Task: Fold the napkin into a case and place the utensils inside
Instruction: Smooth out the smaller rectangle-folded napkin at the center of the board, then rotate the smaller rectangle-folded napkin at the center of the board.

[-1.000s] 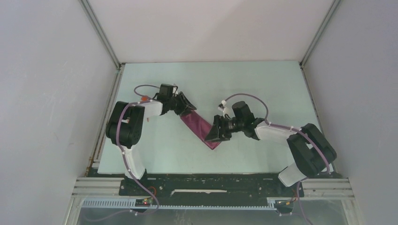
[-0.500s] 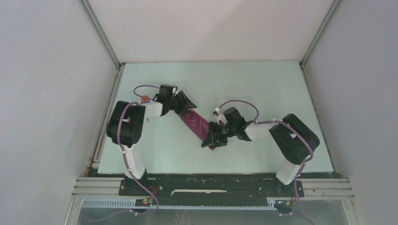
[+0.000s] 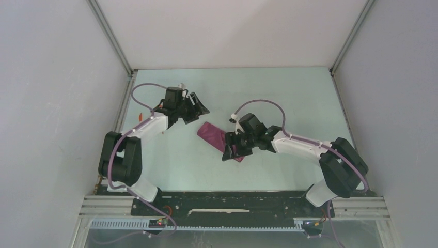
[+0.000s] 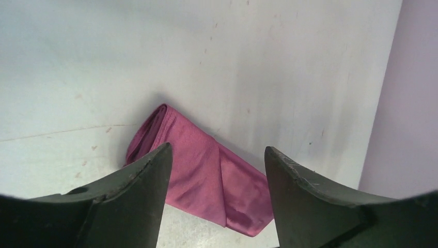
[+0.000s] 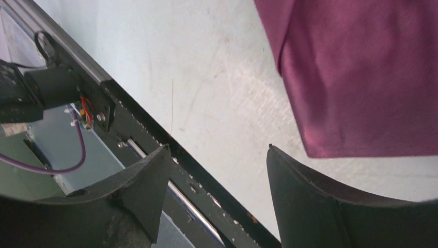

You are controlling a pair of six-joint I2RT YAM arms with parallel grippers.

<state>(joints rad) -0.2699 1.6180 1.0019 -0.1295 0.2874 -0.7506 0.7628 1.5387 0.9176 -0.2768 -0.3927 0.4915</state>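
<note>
The napkin [image 3: 213, 135] lies on the table as a narrow maroon folded strip, running diagonally from far left to near right. My left gripper [image 3: 198, 106] hangs open just beyond the strip's far end, clear of the cloth. In the left wrist view the napkin [image 4: 206, 170] lies on the table below the spread jaws of the left gripper [image 4: 217, 155]. My right gripper [image 3: 231, 150] stands open over the strip's near end. In the right wrist view the napkin [image 5: 361, 67] lies past the right gripper [image 5: 217, 150], with nothing between its fingers. The utensils are partly in view by my left arm.
The pale green table [image 3: 289, 98] is walled by white panels on three sides. A black rail [image 3: 232, 199] with cables runs along the near edge; the rail [image 5: 155, 134] also shows under the right gripper.
My left gripper has opened, let go of the napkin's far end and drawn back toward the far left. The right gripper has turned in place over the near end.
</note>
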